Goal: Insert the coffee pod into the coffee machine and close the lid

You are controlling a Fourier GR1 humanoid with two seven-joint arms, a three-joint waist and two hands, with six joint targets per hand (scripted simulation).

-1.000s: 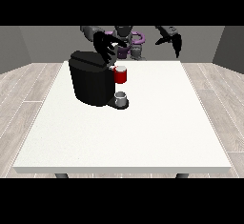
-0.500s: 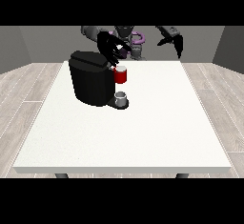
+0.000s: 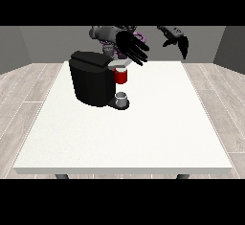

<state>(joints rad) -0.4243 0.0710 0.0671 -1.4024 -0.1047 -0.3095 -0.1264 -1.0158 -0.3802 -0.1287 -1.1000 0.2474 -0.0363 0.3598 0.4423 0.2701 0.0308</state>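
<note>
Front view: hovering above the coffee machine (image 3: pixel 95 78), just over its front head — hand at the view's left (image 3: pixel 131 48), fingers spread straight and pointing down toward the camera, holding nothing that can be made out. Hanging in the air well off to the other side, away from the machine — hand at the view's right (image 3: pixel 178 41), fingers drooping relaxed, nothing in it.

Standing on the drip base under the spout: a small grey thing (image 3: pixel 122 97), looking like a cup; not possible to tell it for the pod. Not showing plainly anywhere: the pod itself. Sitting at the head of the machine: a red thing at the machine (image 3: pixel 121 76).

Risks, judging from here: pressing the lid down off-centre and tipping or sliding the machine toward the counter (image 3: pixel 158 123) edge; spread fingers catching the head's rim instead of the lid; closing over a pod not seated, jamming the lid.

Looking of the machine: black, boxy, upright, grey lid showing under the dark hand, raised, so still open.
</note>
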